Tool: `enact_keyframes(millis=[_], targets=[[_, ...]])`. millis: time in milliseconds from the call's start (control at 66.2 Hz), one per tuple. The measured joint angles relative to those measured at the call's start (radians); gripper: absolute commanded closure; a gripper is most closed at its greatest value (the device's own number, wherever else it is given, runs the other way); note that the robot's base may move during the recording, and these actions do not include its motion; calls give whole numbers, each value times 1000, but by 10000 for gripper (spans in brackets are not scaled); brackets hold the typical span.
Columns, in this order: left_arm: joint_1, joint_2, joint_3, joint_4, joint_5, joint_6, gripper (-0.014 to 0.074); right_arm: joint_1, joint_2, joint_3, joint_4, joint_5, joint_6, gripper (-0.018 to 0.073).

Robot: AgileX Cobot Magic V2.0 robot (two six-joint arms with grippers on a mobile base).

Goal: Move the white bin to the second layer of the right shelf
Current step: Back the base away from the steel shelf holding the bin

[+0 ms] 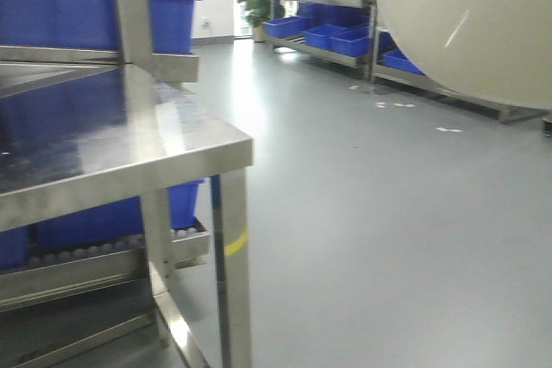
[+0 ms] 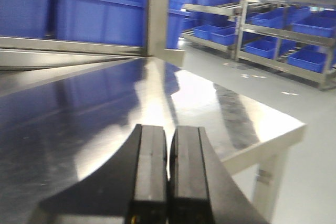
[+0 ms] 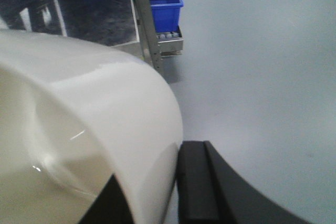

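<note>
The white bin [image 1: 470, 23] fills the upper right of the front view, held up in the air above the grey floor. In the right wrist view my right gripper [image 3: 155, 187] is shut on the white bin [image 3: 94, 114]: one finger is inside the tub, the other presses on the outside of its wall. In the left wrist view my left gripper [image 2: 168, 169] is shut with nothing between its pads, hovering over a flat steel table [image 2: 94, 108]. A low roller-track level [image 1: 103, 252] shows under that table at the left. I cannot tell which rack is the right shelf.
The steel table [image 1: 129, 144] stands at the left, with its corner and leg [image 1: 231, 273] close by. Blue crates [image 1: 86, 2] sit behind and below it. Steel racks with blue crates [image 1: 332, 36] line the far wall. Grey floor [image 1: 371, 213] stretches between them.
</note>
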Motion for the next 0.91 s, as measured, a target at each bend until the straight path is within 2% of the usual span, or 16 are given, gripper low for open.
enact_keyframes(millis=[907], targets=[[0,0,0,0,0,0,512,0,-2,0,0,2,0,506]])
